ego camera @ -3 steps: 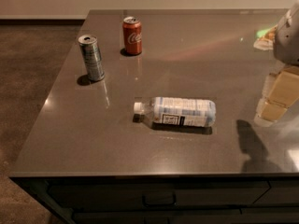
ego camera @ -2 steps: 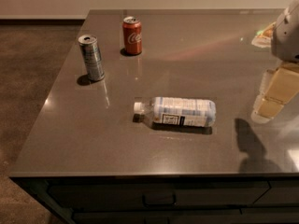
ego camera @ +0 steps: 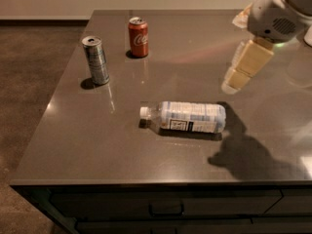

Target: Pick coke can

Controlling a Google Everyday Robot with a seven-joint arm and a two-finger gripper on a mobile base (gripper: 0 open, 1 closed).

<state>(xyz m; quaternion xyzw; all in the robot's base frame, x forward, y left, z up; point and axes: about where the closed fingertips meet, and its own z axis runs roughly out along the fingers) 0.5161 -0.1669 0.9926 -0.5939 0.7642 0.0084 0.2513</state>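
Observation:
The coke can (ego camera: 138, 37), short and red with a white script logo and silver top, stands upright at the back left of the grey table (ego camera: 87, 145). My gripper (ego camera: 234, 81) hangs above the table at the right, pointing down and left. It is well to the right of the coke can and nearer the front, and it holds nothing that I can see. The white arm housing (ego camera: 278, 13) fills the top right corner.
A taller silver-blue can (ego camera: 96, 60) stands upright to the front left of the coke can. A clear plastic bottle (ego camera: 187, 116) lies on its side mid-table, cap to the left, just below the gripper. The table's left and front edges drop to the floor; a drawer handle (ego camera: 165, 209) is under the front edge.
The arm and gripper have moved left and farther in over the table, toward the bottle. The cans and the bottle have not moved.

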